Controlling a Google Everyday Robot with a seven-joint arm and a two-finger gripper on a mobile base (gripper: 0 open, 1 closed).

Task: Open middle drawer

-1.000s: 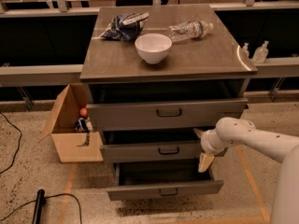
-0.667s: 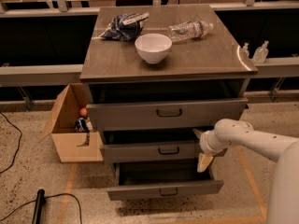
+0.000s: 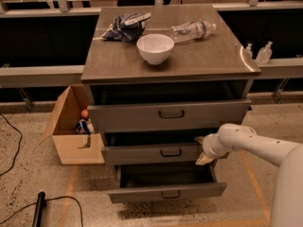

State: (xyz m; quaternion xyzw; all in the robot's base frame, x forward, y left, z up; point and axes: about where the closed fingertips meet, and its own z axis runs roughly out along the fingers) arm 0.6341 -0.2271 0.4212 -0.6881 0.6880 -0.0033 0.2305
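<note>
The middle drawer (image 3: 142, 153) is a wide grey metal drawer with a small dark bail handle (image 3: 171, 152). It sits between the taller top drawer (image 3: 128, 116) and the low bottom drawer (image 3: 142, 193). All three stand partly pulled out, the bottom one furthest. My gripper (image 3: 202, 150) is at the right end of the middle drawer's front panel, at or against its edge, right of the handle. My white arm (image 3: 255, 145) reaches in from the lower right.
On the cabinet top (image 3: 213, 60) are a white bowl (image 3: 155, 48), a lying plastic bottle (image 3: 193, 30) and a crumpled bag (image 3: 127, 25). An open cardboard box (image 3: 71, 148) stands on the floor at the left. A black cable (image 3: 40, 209) lies at the lower left. Two small bottles (image 3: 263, 53) stand at the right.
My gripper and forearm have shifted slightly down along the middle drawer's right end. The drawers show no clear movement.
</note>
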